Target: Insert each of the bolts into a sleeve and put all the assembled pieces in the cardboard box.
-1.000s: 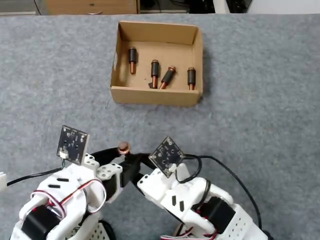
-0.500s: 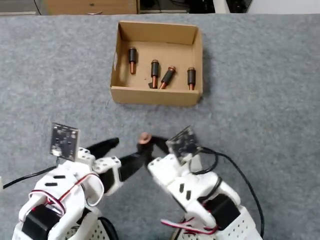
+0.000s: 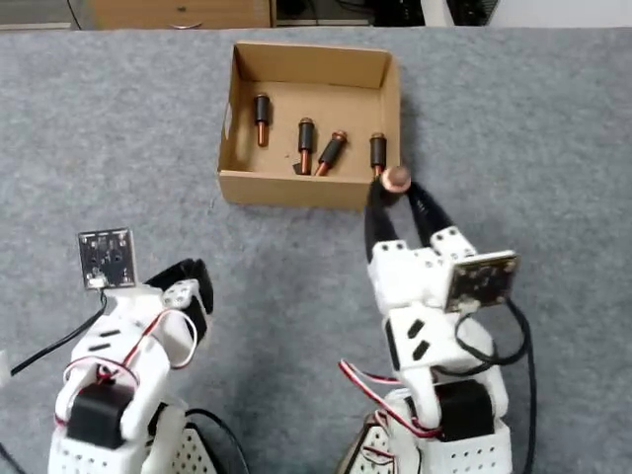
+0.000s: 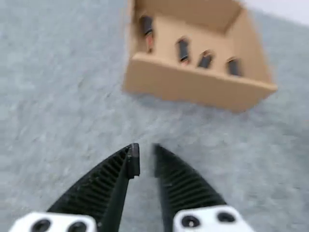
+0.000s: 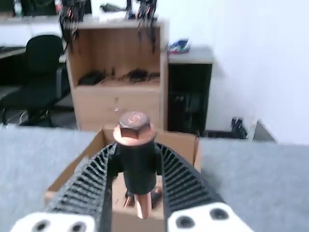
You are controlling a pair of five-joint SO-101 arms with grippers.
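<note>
Clamping one piece [image 3: 396, 179] upright between its jaws, the right pincer [image 3: 393, 195] hangs at the 5 o'clock corner of the box [image 3: 306, 190], just over the near wall. The wrist view shows the black sleeve squeezed between both pads, the copper bolt head above them and the bolt tip poking out below.

Four pieces [image 3: 305, 143] already lie on the box floor, and the one at 3 o'clock sits right beside the held piece's corner. The box stands at 12 o'clock on the table [image 3: 513, 118].

At 7 o'clock on the table, well apart from the box, the left pincer [image 4: 145, 157] holds nothing. Its jaws are narrow, with only a thin gap between the tips.

The step in hand looks like delivery: the bolt is seated in its sleeve and the piece is poised at the box rim. The next move probably calls for carrying it a little toward 12 o'clock, so that it clears the wall. Then the jaws can widen over bare floor, away from the pieces already there.
</note>
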